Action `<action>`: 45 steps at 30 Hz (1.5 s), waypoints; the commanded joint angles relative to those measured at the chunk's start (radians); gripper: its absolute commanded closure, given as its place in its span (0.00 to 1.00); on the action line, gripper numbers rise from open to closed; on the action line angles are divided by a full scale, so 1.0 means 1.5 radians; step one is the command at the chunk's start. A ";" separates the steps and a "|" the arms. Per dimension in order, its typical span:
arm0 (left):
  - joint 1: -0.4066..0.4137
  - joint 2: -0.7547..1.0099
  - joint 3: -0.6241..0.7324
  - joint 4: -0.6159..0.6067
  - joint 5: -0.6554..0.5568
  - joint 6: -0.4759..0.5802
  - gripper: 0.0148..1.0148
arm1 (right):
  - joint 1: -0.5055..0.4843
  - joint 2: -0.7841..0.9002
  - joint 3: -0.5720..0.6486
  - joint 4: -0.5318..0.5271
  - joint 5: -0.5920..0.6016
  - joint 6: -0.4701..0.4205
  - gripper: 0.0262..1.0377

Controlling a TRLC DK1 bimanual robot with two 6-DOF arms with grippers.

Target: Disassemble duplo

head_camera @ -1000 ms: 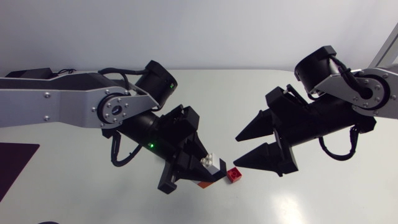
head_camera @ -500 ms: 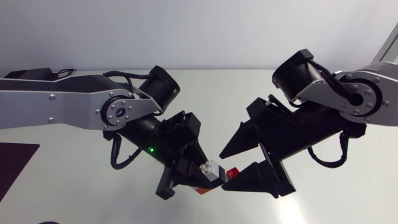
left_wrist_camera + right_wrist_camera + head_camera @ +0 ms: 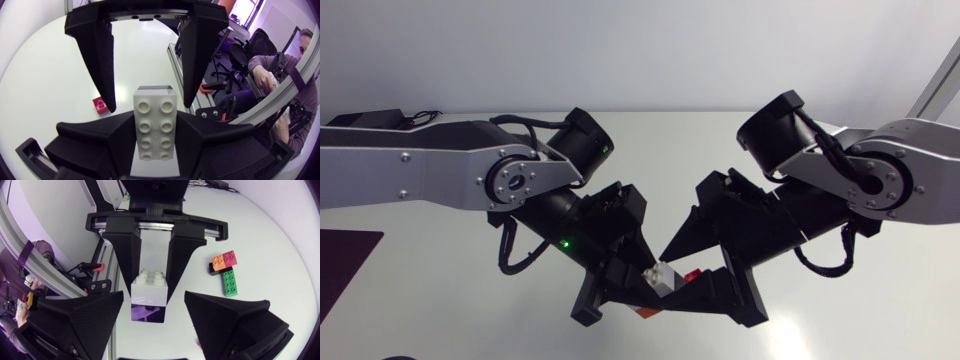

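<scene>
A white Duplo brick (image 3: 664, 274) is held above the table, and my left gripper (image 3: 650, 282) is shut on it. In the left wrist view the white brick (image 3: 155, 122) lies studs-up between my own fingers, with a dark piece at its far end. My right gripper (image 3: 672, 276) comes in from the opposite side, open, one finger on each side of the brick's free end. In the right wrist view the white brick (image 3: 149, 291) with its dark glossy end (image 3: 146, 314) sits in the gap between my broad fingers (image 3: 80, 325), touching neither.
A small red brick (image 3: 694, 273) lies on the table under the grippers, red brick (image 3: 100, 105) beside one right finger. A cluster of orange, pink, green and black bricks (image 3: 226, 270) lies further off. A dark mat (image 3: 340, 265) lies at the left edge.
My right gripper has moved left and down, from clear of the white brick to straddling its free end. My left gripper has kept its hold and shifted only slightly.
</scene>
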State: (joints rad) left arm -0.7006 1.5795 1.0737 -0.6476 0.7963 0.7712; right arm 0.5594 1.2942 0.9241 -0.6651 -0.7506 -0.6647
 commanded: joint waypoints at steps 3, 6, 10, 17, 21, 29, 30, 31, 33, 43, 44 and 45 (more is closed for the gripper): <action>-0.003 0.012 0.018 -0.006 0.004 0.021 0.78 | 0.008 0.001 -0.035 0.021 0.013 0.024 0.50; -0.004 0.011 0.016 -0.006 0.004 0.021 0.78 | 0.013 -0.001 -0.044 0.032 0.024 0.032 0.69; -0.008 0.010 0.012 -0.006 0.004 0.020 0.78 | 0.013 -0.013 -0.047 0.036 0.025 0.036 0.73; -0.008 0.001 0.007 -0.013 0.004 0.022 0.78 | 0.008 -0.024 -0.041 0.028 0.025 0.038 0.78; -0.008 -0.001 0.005 -0.017 0.004 0.024 0.77 | 0.004 -0.027 -0.037 0.020 0.023 0.034 0.78; -0.007 -0.017 -0.011 -0.025 0.003 0.027 0.29 | -0.001 -0.046 -0.035 0.004 0.016 0.031 0.78; -0.007 -0.018 -0.013 -0.025 0.003 0.028 0.28 | -0.002 -0.047 -0.036 0.003 0.016 0.031 0.77; -0.007 -0.018 -0.013 -0.025 0.003 0.027 0.27 | -0.001 -0.048 -0.038 0.003 0.015 0.031 0.77; -0.006 -0.017 -0.012 -0.025 0.003 0.026 0.28 | 0.002 -0.051 -0.040 0.003 0.015 0.032 0.77; 0.019 -0.015 -0.014 -0.024 -0.002 0.034 0.28 | -0.004 -0.070 -0.034 -0.012 0.016 0.032 0.77; 0.023 -0.014 -0.016 -0.024 -0.003 0.036 0.28 | -0.004 -0.074 -0.035 -0.012 0.016 0.033 0.77; 0.027 -0.012 -0.016 -0.024 -0.003 0.039 0.28 | -0.004 -0.078 -0.035 -0.012 0.016 0.035 0.77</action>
State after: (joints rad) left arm -0.6765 1.5696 1.0760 -0.6746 0.7956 0.7948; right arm 0.5617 1.1969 0.8764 -0.6712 -0.7254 -0.6205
